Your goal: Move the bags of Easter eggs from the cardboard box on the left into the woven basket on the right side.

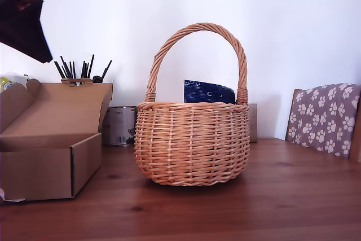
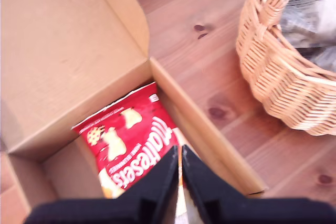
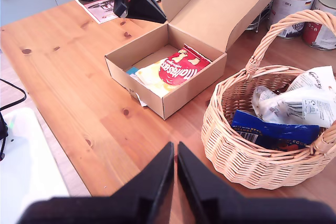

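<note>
Bags in box: a glossy red and white crinkly packet lying flat on top, a pale yellow packet under it, and a blue corner showing at the box wall; whether that is a third bag I cannot tell.
Bags in basket: one dark blue packet with light print and two white-grey crinkly packets; in the exterior view the blue one pokes above the rim at about 1 o'clock.
Box: one plain brown cardboard box, flap lid open and leaning back, on the wooden bench.
Basket: one round light-brown wicker basket with an arched handle, at the box's 3 o'clock in the exterior view, apart from it.
First pincer: my first gripper is above the red packet, jaws nearly together, holding nothing.
Second pincer: my second gripper is over bare bench beside the basket, jaws together, empty.
Behind: two printed tin cans.
</note>
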Tool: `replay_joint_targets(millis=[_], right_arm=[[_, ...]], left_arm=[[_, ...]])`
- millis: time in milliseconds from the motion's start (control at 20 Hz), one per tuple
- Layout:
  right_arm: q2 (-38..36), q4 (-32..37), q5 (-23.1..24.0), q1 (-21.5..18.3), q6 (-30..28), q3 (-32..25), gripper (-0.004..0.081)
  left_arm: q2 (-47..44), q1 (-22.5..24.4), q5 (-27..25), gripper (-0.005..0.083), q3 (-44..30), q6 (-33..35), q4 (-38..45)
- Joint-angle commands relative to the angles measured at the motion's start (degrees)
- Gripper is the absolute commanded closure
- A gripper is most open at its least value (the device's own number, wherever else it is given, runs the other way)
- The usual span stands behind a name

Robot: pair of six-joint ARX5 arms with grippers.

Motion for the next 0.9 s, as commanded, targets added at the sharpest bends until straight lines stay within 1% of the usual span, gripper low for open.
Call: replay_joint_targets(millis=[0,50,300,600,700,850], right_arm=[[-0.3,0.5,-0.2,-0.1,0.0,0.0,0.0783],[-0.3,0.5,-0.2,-0.1,0.0,0.0,0.0783],[0.1,0.6,-0.2,-0.1,0.0,0.0,0.0783],[0.1,0.6,-0.2,-0.1,0.0,0.0,0.0783],[0.1,0.6,-0.2,-0.1,0.0,0.0,0.0783],[0.1,0.6,-0.2,-0.1,0.0,0.0,0.0783]], left_arm=[[0.4,-0.2,0.0,0.0003,-1.4,0.5,1.0],[0.4,-0.2,-0.1,0.0025,-1.4,0.4,1.6],[0.9,-0.1,-0.5,0.0024,-1.4,-0.2,1.9],[5.6,0.0,-1.1,0.0024,-1.4,-3.1,4.0],[8.3,0.0,-2.5,0.0024,-1.3,-5.1,4.6],[13.0,0.1,-8.3,0.0023,-1.3,-7.9,5.4]])
